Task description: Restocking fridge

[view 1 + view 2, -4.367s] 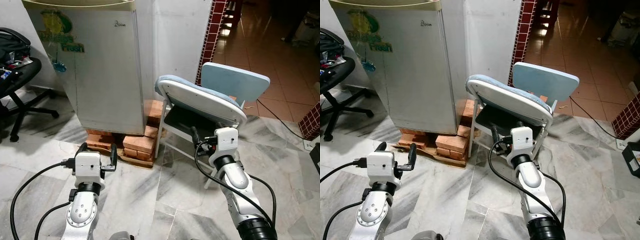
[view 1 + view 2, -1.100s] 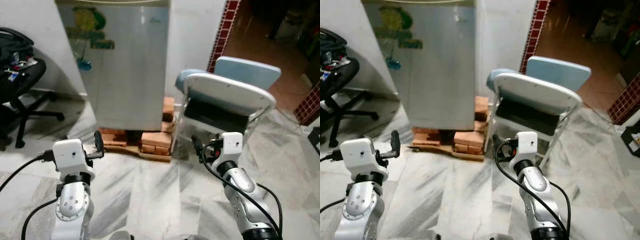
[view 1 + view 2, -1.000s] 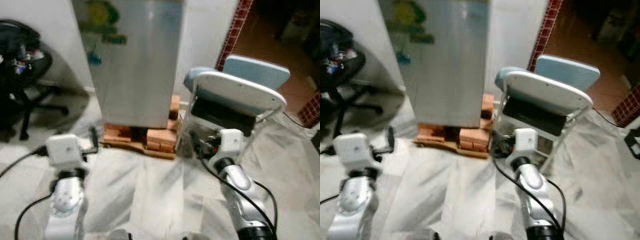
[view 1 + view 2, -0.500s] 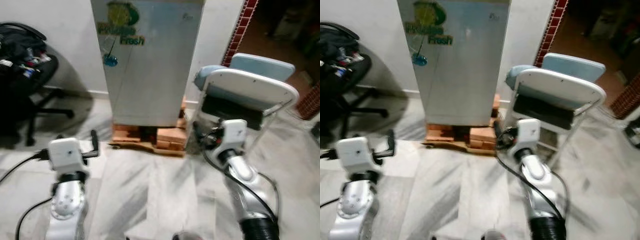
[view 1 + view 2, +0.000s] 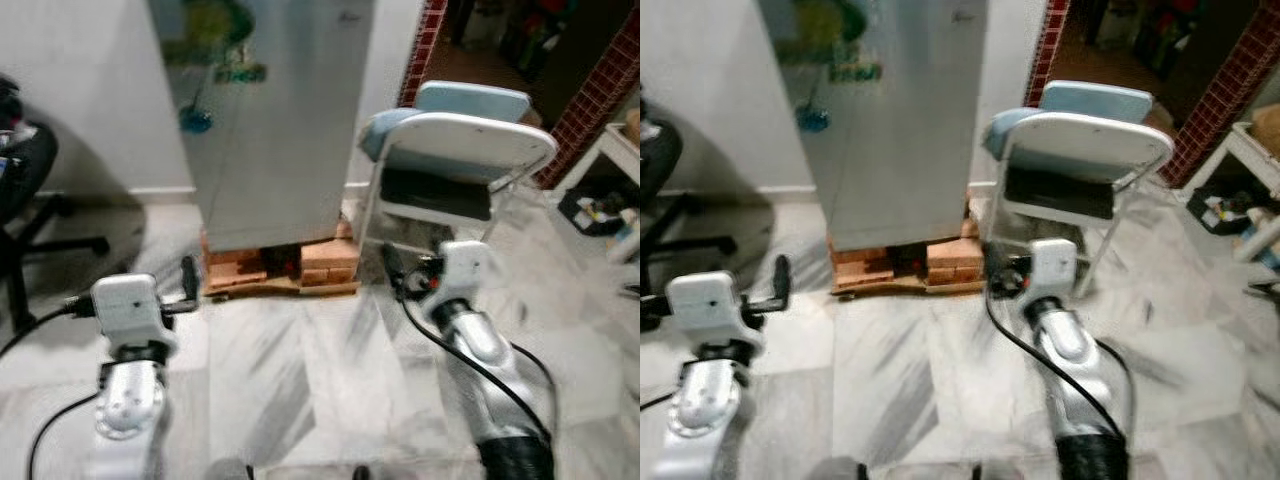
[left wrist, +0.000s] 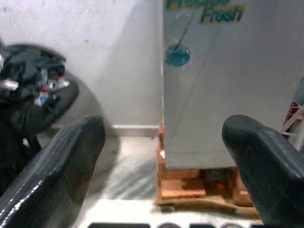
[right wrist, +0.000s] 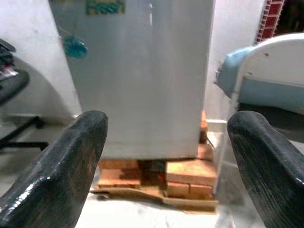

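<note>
We face closed fridge [image 5: 275, 120], raised on bricks [image 5: 300, 268] beside folding chair [image 5: 455, 165]. Left gripper [image 6: 164, 156] and right gripper [image 7: 166, 152] spread wide, empty, well short of door. Door likely stiff, smooth metal; handle not discernible, so we'd hook free edge.

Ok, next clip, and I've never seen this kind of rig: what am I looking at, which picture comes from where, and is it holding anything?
This is a walking humanoid robot seen through its own cameras. Two pictures come from its head, looking down at both silver arms; two come from the wrists, looking out between each end effector's black fingers. Ahead stands a closed small fridge raised on bricks, with a folding chair to its right and an office chair at far left. The left end effector and right end effector are both open and hold nothing. The pictures are somewhat blurred.
</note>
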Controlling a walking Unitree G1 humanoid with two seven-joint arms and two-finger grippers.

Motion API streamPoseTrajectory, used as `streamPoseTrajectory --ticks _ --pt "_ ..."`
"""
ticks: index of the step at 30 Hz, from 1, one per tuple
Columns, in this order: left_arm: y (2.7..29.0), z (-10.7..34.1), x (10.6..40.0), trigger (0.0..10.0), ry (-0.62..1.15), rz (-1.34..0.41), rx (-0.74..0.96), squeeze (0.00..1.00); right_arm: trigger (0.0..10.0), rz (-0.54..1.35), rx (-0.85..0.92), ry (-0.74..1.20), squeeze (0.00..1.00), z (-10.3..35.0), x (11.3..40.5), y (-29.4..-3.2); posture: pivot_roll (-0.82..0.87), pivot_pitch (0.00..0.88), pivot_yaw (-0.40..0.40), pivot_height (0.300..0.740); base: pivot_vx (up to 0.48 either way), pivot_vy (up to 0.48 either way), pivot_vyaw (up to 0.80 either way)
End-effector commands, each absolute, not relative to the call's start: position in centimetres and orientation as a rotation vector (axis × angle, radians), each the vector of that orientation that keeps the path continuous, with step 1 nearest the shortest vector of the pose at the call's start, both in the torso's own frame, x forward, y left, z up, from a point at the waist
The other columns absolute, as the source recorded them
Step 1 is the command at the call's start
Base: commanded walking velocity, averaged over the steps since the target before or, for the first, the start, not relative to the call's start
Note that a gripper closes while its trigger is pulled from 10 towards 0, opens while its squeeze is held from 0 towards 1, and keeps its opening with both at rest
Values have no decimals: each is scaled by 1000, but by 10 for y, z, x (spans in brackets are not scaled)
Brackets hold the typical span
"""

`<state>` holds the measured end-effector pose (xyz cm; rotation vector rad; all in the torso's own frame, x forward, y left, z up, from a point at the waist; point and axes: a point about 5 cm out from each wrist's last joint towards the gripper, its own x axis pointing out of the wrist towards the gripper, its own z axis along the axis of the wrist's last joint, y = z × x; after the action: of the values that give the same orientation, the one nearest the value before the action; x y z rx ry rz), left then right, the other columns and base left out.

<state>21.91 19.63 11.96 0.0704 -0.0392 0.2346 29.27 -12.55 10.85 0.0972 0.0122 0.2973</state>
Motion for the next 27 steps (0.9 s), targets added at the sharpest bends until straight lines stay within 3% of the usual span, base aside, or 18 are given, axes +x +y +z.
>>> streamPoseTrajectory --ticks 1,27 --pt "187 121 222 10000 -51 203 51 0 10000 241 75 25 0 105 292 -143 -1 89 -22 740 0 472 -800" --pt "189 115 219 10000 -15 179 52 0 10000 206 61 14 0 103 294 -144 -4 81 1 740 0 471 -800"
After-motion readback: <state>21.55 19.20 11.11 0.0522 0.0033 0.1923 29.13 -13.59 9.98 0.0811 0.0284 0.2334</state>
